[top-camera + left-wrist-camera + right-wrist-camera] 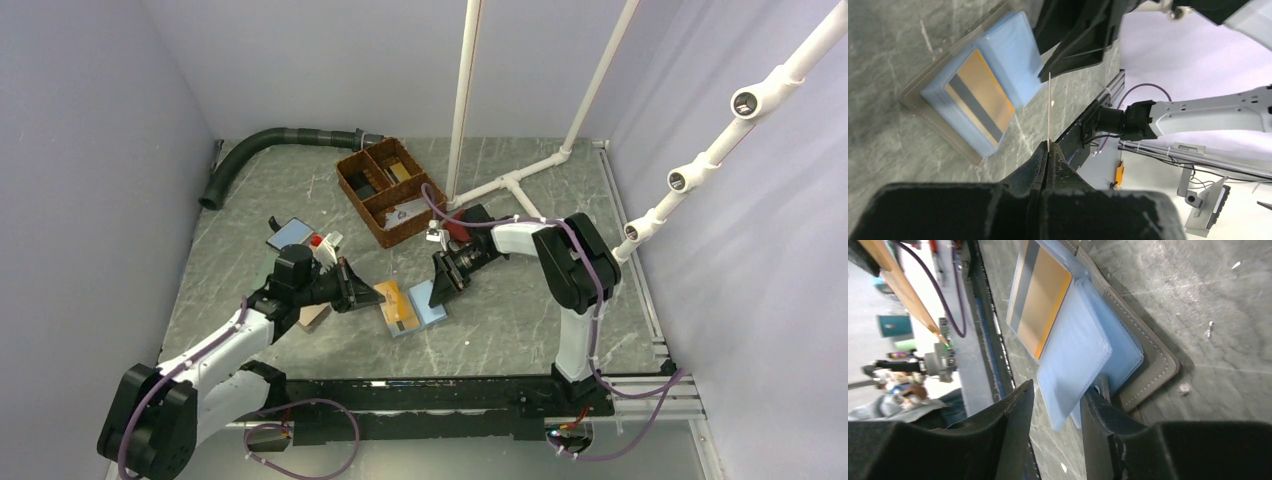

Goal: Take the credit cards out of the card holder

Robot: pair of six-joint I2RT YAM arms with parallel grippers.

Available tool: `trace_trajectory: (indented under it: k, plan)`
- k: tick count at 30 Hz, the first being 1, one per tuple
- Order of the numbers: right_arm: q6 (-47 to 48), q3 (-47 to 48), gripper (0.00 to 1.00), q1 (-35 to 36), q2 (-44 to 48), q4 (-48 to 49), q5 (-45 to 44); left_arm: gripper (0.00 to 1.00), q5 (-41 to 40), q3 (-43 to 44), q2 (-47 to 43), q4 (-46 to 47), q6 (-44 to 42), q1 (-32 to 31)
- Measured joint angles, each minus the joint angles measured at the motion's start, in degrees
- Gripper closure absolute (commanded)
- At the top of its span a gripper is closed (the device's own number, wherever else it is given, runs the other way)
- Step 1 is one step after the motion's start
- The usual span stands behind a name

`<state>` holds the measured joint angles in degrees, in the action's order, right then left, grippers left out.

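The card holder (428,302) lies open on the table, taupe outside (1153,355), light blue inside. An orange card with a grey stripe (396,305) sits on its left half; it also shows in the left wrist view (980,102) and the right wrist view (1040,300). My left gripper (1048,150) is shut on a thin card seen edge-on (1049,110), held in the air over the holder's left half; that card looks tan in the right wrist view (898,285). My right gripper (1058,390) is open at the holder's right edge, a light blue flap (1073,360) between its jaws.
A brown divided basket (352,172) stands behind the holder. A black hose (260,150) lies at the back left. White pipes (510,180) rise at the back right. A blue flat item (290,233), a red item (316,240) and a tan block (314,316) lie near the left arm.
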<state>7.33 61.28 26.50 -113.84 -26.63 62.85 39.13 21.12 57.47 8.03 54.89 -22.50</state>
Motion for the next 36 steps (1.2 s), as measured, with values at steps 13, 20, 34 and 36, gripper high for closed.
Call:
trace_trajectory:
  k: [13,20,34,36]
  plan:
    - [13.3,4.3,0.52,0.0,7.1,-10.0,-13.8,1.0,-3.3,11.3,-2.4,-17.4,-5.8,0.1]
    - [16.9,5.2,0.51,0.0,12.4,-13.0,-17.6,1.0,-4.8,12.4,-4.2,-22.4,-6.3,0.1]
    - [21.6,10.0,0.49,0.0,19.4,-17.8,-16.9,1.0,-6.3,18.8,-1.1,-25.6,-10.1,0.1]
    - [22.2,10.8,0.49,0.0,19.5,-18.5,-15.6,1.0,-6.4,19.8,-0.4,-26.1,-11.4,0.1]
